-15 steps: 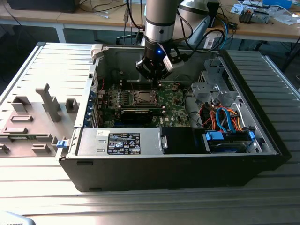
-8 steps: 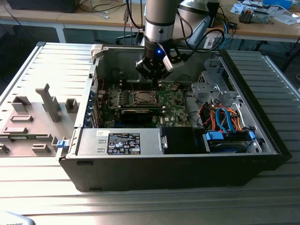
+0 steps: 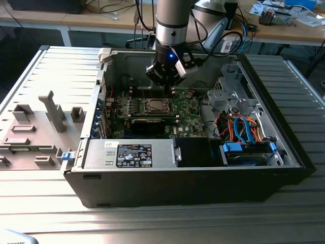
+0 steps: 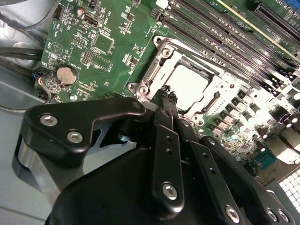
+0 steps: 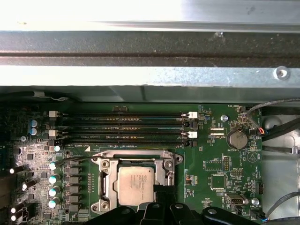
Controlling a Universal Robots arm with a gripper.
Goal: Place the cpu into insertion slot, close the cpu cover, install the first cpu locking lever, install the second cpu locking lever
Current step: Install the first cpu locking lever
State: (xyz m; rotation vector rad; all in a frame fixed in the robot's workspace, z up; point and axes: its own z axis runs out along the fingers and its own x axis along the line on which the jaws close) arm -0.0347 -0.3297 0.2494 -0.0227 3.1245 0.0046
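Note:
The cpu [image 5: 136, 185] lies flat in its socket on the green motherboard, its grey-silver top showing. The cpu cover [image 5: 135, 156], a silver frame with a window, lies down around the cpu [image 4: 187, 83]. My gripper [image 4: 169, 96] hovers just beside one edge of the socket, its black fingers shut together with nothing between them. In the exterior view the gripper [image 3: 167, 87] hangs inside the open case, a little behind the socket [image 3: 156, 105]. A thin wire lever [image 5: 70, 160] juts out from one side of the cover.
Empty memory slots [image 5: 122, 126] run beside the socket. A coin battery [image 5: 237, 138] and cables [image 3: 238, 129] lie toward the exterior view's right. The power supply [image 3: 133, 154] sits at the case's front. The case wall [image 5: 150, 51] rises behind the board.

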